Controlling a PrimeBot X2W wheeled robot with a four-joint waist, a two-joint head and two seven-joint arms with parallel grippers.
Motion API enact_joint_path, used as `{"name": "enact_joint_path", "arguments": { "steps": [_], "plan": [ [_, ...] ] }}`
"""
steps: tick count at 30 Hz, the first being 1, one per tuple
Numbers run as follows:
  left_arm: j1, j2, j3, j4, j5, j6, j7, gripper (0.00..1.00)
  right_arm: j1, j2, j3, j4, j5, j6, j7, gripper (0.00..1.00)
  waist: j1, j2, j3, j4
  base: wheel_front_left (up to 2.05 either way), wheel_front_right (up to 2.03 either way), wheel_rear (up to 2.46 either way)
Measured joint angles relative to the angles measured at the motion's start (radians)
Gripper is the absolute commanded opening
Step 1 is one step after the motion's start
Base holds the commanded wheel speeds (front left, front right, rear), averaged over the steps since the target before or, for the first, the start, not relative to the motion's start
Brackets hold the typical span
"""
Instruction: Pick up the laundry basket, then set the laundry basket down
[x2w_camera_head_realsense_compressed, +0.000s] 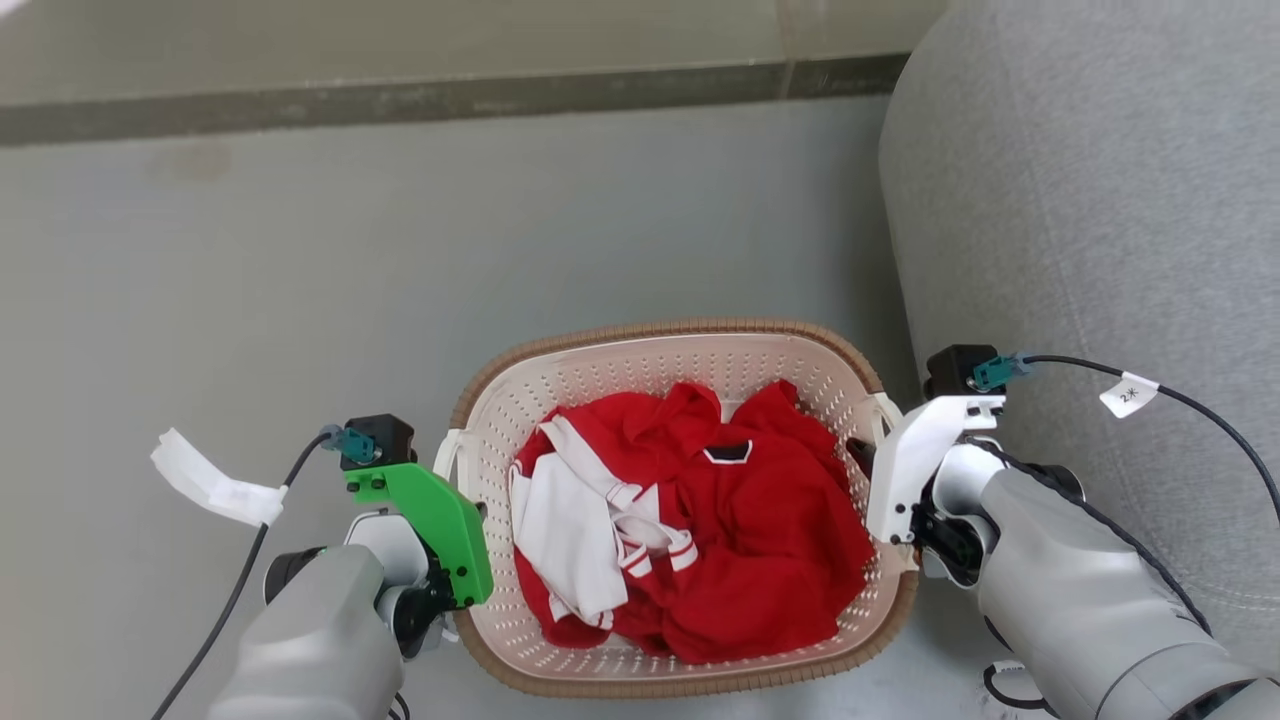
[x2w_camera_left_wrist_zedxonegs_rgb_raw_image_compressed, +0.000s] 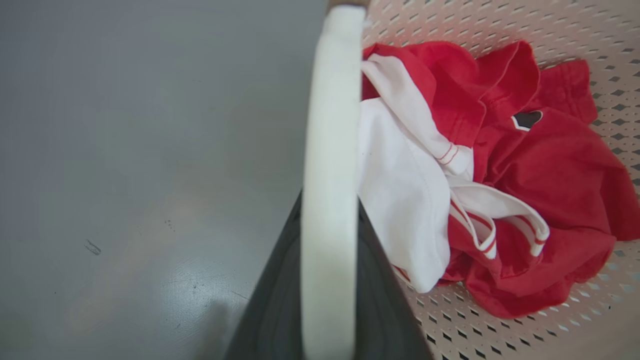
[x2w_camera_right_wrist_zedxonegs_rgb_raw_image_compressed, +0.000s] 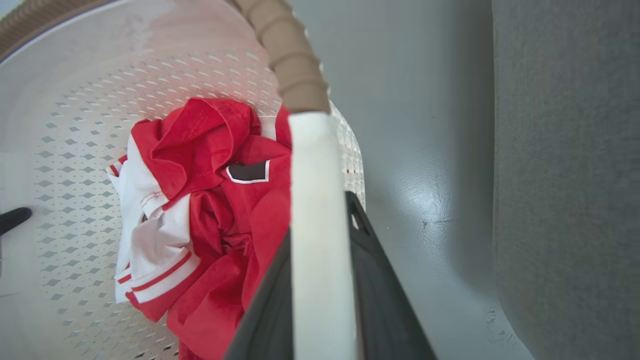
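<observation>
The basket (x2w_camera_head_realsense_compressed: 660, 333) sits low in front of the robot, close in between its two arms, with bare grey floor (x2w_camera_head_realsense_compressed: 300, 300) stretching off to the left and far side and a grey sofa (x2w_camera_head_realsense_compressed: 1080, 200) standing just to its right. I cannot tell whether its bottom rests on the floor or hangs a little above it. Inside lies a rumpled heap of clothes (x2w_camera_head_realsense_compressed: 700, 520), mostly red, with a white piece trimmed in red stripes on the left side and a small dark patch edged in white near the far middle. The left gripper (x2w_camera_left_wrist_zedxonegs_rgb_raw_image_compressed: 330, 205) is at the basket's left side, its two dark fingers pressed in on the left handle (x2w_camera_left_wrist_zedxonegs_rgb_raw_image_compressed: 330, 125), one finger on the floor side and one on the clothes side, so that the white bar runs straight up between them. The right gripper (x2w_camera_right_wrist_zedxonegs_rgb_raw_image_compressed: 320, 215) does the same on the right side, pinching the right handle (x2w_camera_right_wrist_zedxonegs_rgb_raw_image_compressed: 315, 165) just below where the brown woven rim (x2w_camera_right_wrist_zedxonegs_rgb_raw_image_compressed: 295, 65) meets it. Both handles stand up from the rim. A black cable (x2w_camera_head_realsense_compressed: 1200, 410) with a white tag loops from the right wrist across the sofa.
</observation>
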Motion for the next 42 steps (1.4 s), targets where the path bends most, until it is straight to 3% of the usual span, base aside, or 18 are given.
{"name": "enact_joint_path", "arguments": {
  "steps": [16, 42],
  "plan": [
    [0.000, 0.000, -0.013, 0.014, -0.043, 0.000, 0.084, 0.00, 0.000, 0.000, 0.024, 0.004, 0.034, -0.008, 0.076, 0.00, 0.0000, 0.0000, -0.049, -0.009, 0.00, 0.00, 0.00],
    [0.000, 0.000, -0.035, 0.010, -0.053, 0.000, 0.083, 0.00, 0.000, -0.012, 0.063, -0.007, 0.069, -0.008, 0.075, 0.00, 0.0000, 0.0000, -0.049, -0.011, 0.00, 0.00, 0.00]
  ]
}}
